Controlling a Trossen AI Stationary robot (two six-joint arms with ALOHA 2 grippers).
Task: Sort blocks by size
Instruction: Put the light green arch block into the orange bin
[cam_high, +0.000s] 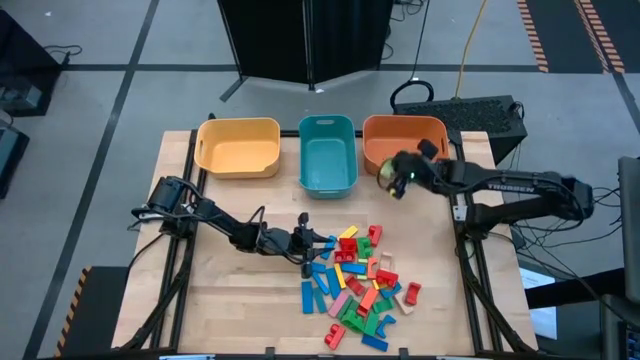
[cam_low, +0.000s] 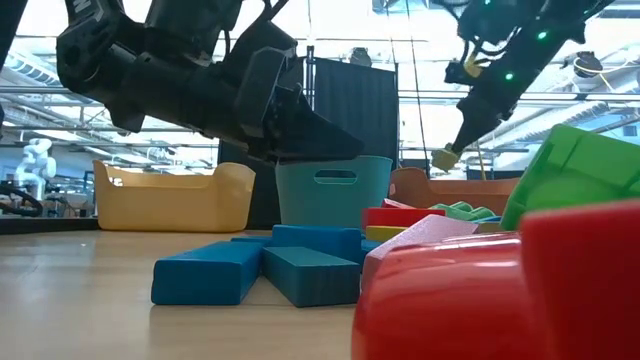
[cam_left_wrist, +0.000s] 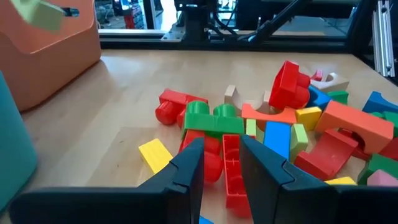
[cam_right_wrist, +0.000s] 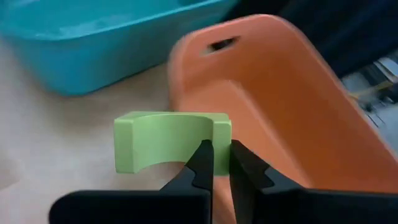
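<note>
Right gripper (cam_right_wrist: 216, 158) was pinched tight on a pale green arch block (cam_right_wrist: 166, 148), held above the near rim of the orange bin (cam_high: 404, 131), seemingly so the piece could drop into that bin as its size class; the left gripper (cam_left_wrist: 221, 163) hovered above the edge of the pile (cam_high: 362, 285), its fingers narrowly apart in the air short of a long red bar (cam_left_wrist: 232, 173), apparently lined up to lift that bar next, though it held nothing yet; the remaining blocks lay heaped on the table (cam_high: 230, 290) in front of the teal bin (cam_high: 328, 152), with the yellow bin (cam_high: 238, 146) to its left; the table was pale wood on a dark frame; beyond it the low view showed a bright workshop with black panels.
</note>
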